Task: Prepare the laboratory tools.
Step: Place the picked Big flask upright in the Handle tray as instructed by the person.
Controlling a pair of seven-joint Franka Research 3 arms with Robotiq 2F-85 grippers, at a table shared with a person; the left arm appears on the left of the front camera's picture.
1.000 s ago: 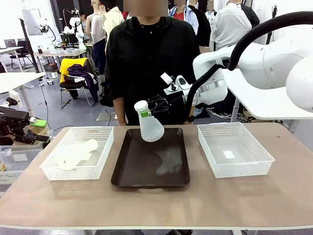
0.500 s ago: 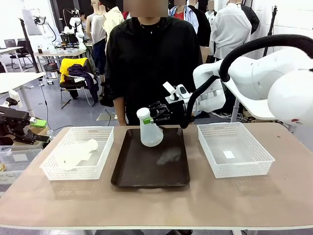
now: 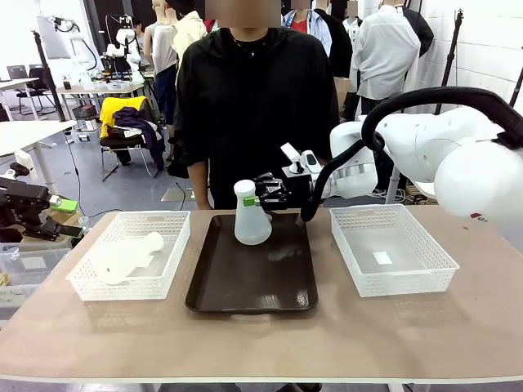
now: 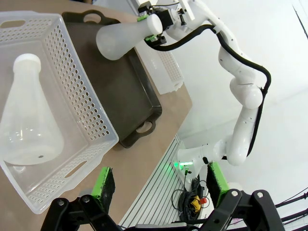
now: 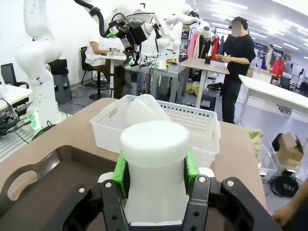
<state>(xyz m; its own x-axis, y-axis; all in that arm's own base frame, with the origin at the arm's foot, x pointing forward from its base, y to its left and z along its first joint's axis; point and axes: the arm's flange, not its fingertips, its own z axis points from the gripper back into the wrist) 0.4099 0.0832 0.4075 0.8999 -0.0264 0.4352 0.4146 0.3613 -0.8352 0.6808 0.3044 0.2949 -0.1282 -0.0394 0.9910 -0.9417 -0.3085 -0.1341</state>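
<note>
The conical flask is clamped by its neck in the right hand, likely to be stood on the tray under that hand.

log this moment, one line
right gripper: shut on flask | flask: upright, tray far end | left gripper: open | second flask: lying in basket

Open lab workshop hall, white worktables, office chairs, floor cables

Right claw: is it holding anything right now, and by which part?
Yes: the right claw grips the upright flask by its neck, green pads on either side just below the rim.
</note>
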